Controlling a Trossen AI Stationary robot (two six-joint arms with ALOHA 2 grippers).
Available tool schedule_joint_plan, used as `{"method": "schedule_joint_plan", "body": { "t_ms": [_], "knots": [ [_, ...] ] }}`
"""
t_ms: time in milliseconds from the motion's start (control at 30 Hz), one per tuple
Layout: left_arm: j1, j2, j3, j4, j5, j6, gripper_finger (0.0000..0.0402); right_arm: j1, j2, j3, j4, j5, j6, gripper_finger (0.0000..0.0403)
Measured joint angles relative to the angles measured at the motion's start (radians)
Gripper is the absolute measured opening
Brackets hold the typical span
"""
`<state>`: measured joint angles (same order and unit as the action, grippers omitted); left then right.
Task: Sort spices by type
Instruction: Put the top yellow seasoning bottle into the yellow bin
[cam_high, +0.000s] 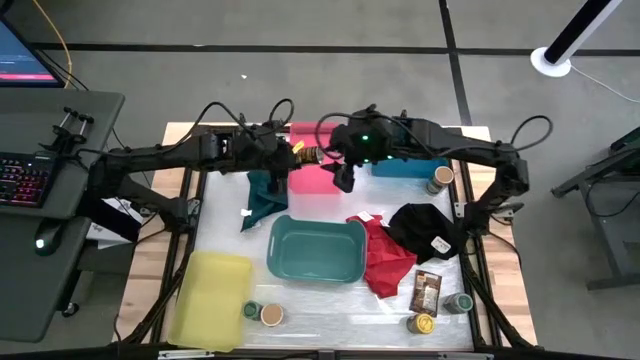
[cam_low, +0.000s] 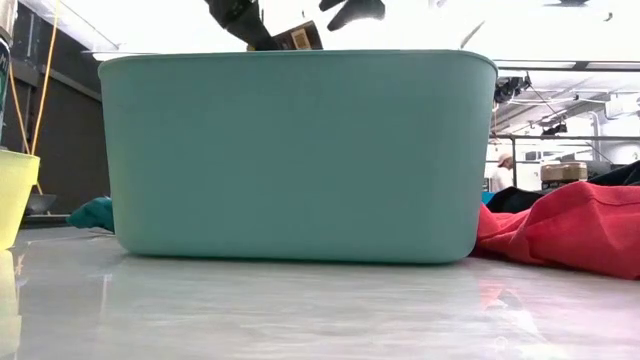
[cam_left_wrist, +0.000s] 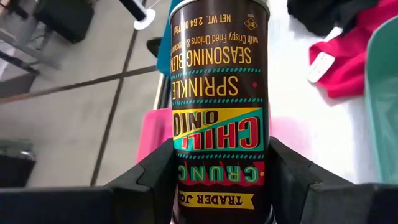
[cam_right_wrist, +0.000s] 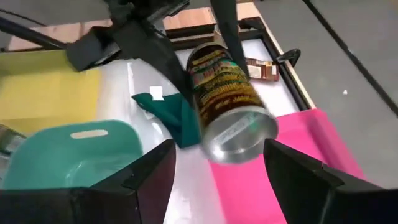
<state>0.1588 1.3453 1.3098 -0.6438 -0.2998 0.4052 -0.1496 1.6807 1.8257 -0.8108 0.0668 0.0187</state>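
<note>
The brown seasoning tin (cam_right_wrist: 229, 93) hung over the pink bin (cam_high: 312, 176), clamped by the left gripper (cam_left_wrist: 221, 180). The right gripper (cam_right_wrist: 217, 180) waited beside it, fingers spread, empty. A good drop needed the tin lowered inside the bin's rim first.

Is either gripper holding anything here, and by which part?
The left gripper grips the brown spice can around its body, near one end. The right gripper is open, holding nothing.

The spice can (cam_right_wrist: 230, 99) has a bare shiny metal base and a glossy printed wrap. The teal bin (cam_low: 300, 155) is smooth matt plastic, the red cloth (cam_low: 570, 225) soft fabric, the worktop (cam_low: 300, 310) glossy.
</note>
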Motion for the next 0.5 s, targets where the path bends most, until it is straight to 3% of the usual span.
{"method": "schedule_joint_plan", "body": {
  "t_ms": [500],
  "knots": [
    [0.029, -0.040, 0.000, -0.148, -0.109, 0.020, 0.0166, 0.000, 0.029, 0.027, 0.026, 0.039, -0.106, 0.0238]
  ]
}}
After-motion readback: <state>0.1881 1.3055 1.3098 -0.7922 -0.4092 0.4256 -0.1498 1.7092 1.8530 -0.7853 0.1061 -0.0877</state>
